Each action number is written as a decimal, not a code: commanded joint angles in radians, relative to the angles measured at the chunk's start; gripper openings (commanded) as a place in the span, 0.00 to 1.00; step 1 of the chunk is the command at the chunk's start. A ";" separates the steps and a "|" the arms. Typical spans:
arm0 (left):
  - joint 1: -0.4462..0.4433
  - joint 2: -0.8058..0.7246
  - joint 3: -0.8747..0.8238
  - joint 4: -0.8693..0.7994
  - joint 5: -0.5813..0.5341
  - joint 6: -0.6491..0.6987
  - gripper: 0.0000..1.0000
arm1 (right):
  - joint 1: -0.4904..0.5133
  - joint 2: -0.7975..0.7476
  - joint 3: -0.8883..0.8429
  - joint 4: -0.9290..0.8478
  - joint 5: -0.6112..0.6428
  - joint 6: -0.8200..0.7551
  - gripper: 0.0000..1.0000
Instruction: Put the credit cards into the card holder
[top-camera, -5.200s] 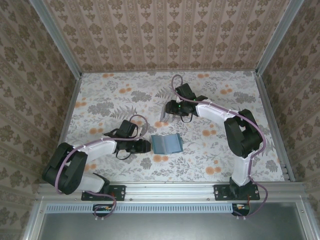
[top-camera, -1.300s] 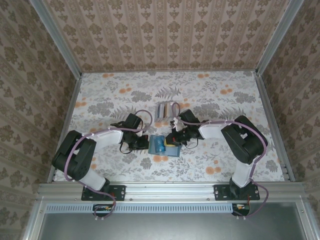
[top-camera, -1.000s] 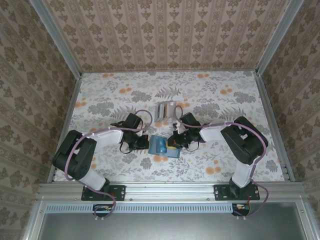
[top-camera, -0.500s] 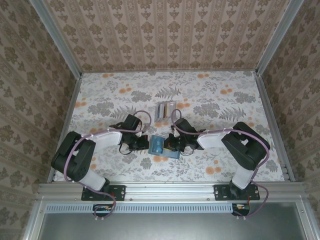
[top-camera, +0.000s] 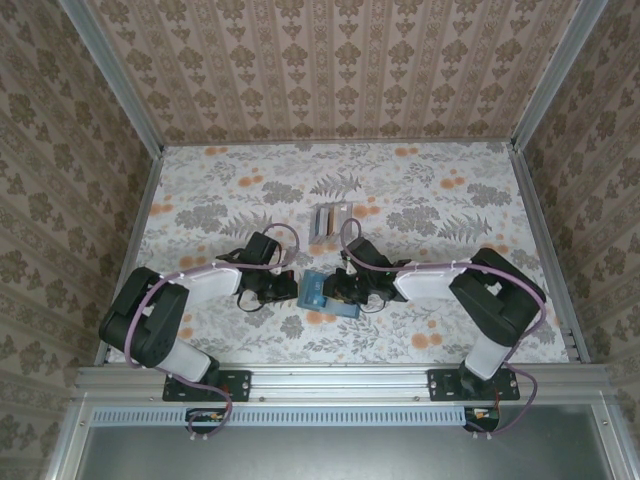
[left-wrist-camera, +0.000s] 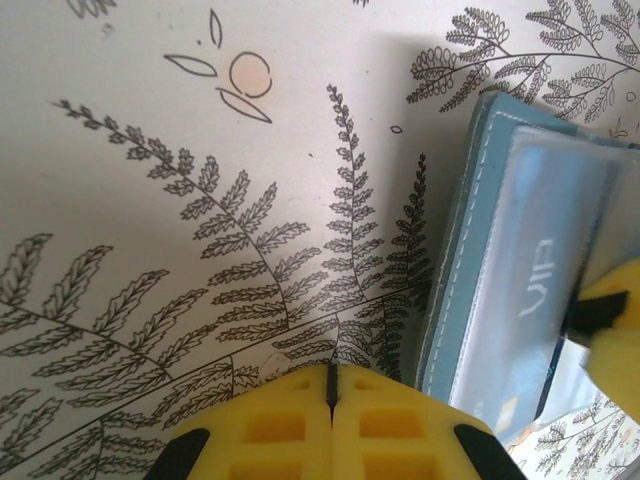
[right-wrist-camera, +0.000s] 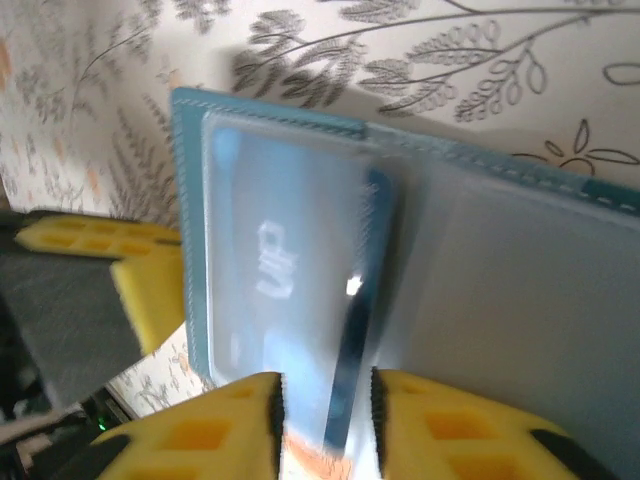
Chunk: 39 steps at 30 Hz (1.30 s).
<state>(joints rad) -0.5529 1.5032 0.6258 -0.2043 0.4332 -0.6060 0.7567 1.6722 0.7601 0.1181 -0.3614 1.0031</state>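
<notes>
The dark teal wallet (top-camera: 322, 293) lies open on the table between my two grippers. A blue credit card (right-wrist-camera: 280, 290) sits under its clear sleeve, also seen in the left wrist view as a blue card (left-wrist-camera: 540, 290). One long edge of the card stands up between the jaws of my right gripper (right-wrist-camera: 325, 395), which are open, with a gap on each side. My left gripper (left-wrist-camera: 330, 372) is shut on nothing and rests on the table by the wallet's (left-wrist-camera: 465, 250) left edge. The clear card holder (top-camera: 331, 220) stands farther back, with a yellowish strip in it.
The flowered tabletop (top-camera: 450, 200) is walled on three sides by patterned panels. The left gripper's yellow finger (right-wrist-camera: 110, 260) lies close to the wallet's edge in the right wrist view. The right gripper's finger (left-wrist-camera: 612, 335) overlaps the wallet in the left wrist view.
My right gripper has come toward me over the wallet and its jaws have parted from shut. The left gripper stays shut and has hardly moved.
</notes>
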 joint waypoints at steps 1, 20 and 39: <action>0.007 0.030 -0.055 -0.019 -0.030 0.012 0.00 | 0.007 -0.086 0.013 -0.140 0.054 -0.109 0.43; 0.022 0.088 -0.092 0.079 0.032 0.020 0.00 | 0.021 -0.148 -0.062 -0.243 0.178 -0.040 0.54; 0.008 0.083 -0.086 0.075 0.043 0.009 0.00 | 0.035 -0.111 -0.010 -0.248 0.158 -0.060 0.27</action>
<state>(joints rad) -0.5156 1.5166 0.5755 -0.0929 0.5285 -0.6064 0.7837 1.5471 0.7231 -0.1230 -0.1978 0.9459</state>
